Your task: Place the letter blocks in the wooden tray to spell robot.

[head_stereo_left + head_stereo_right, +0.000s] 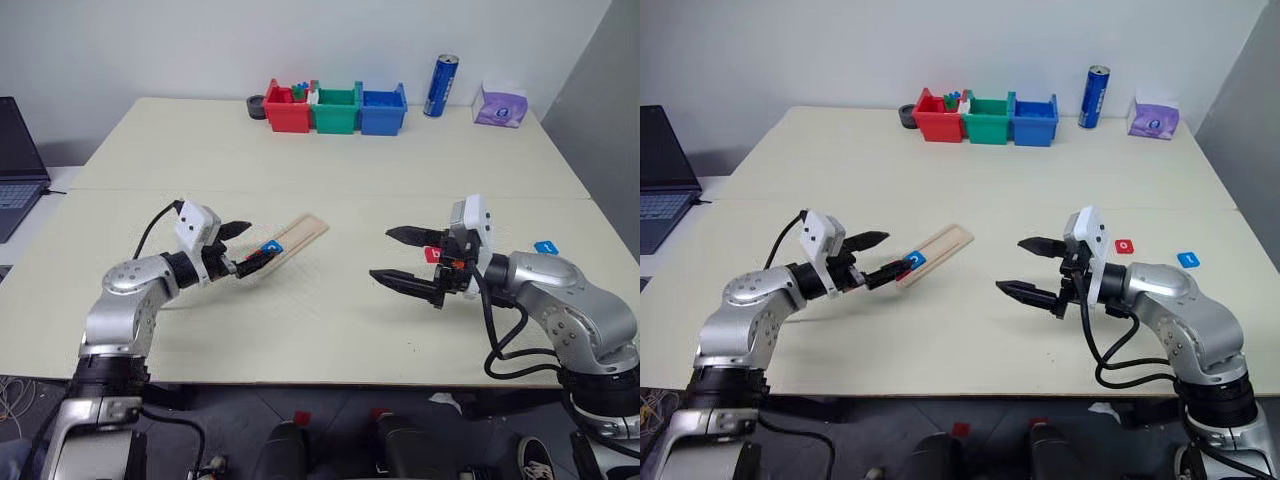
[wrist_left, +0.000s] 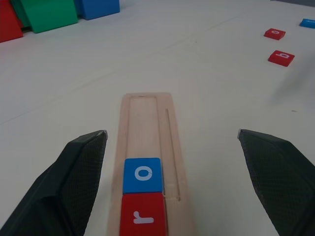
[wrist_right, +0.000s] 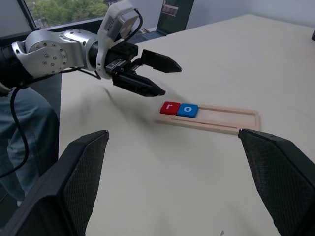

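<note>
1. Left eye view. The wooden tray [image 1: 292, 239] is lying aslant on the table [image 1: 330, 170], its long axis running from the left gripper [image 1: 243, 249] away toward the coloured bins [image 1: 335, 108]. That gripper is hovering at the tray's near end, fingers spread and holding nothing. The right gripper [image 1: 404, 257] is hanging well to the tray's right, jaws wide apart and empty, pointing toward the tray.

2. Right eye view. Two loose letter blocks, a red one [image 1: 1124, 245] and a blue one [image 1: 1187, 260], are lying far to the tray's right, beyond the right gripper. By judgement the right arm is the nearer one to them, and must turn away from the tray to reach them.

3. Left wrist view. The tray is extending straight ahead between the open fingers [image 2: 81, 172]. A red "r" block [image 2: 142, 215] is sitting at its near end with a blue "o" block [image 2: 142, 174] touching it; the groove beyond is standing bare. A red "b" block [image 2: 281, 57] and another red block [image 2: 274, 33] are resting well off the tray's far right.

4. Right wrist view. The tray is lying crosswise, "r" and "o" at the end nearest the left gripper; three places are judged unfilled.
</note>
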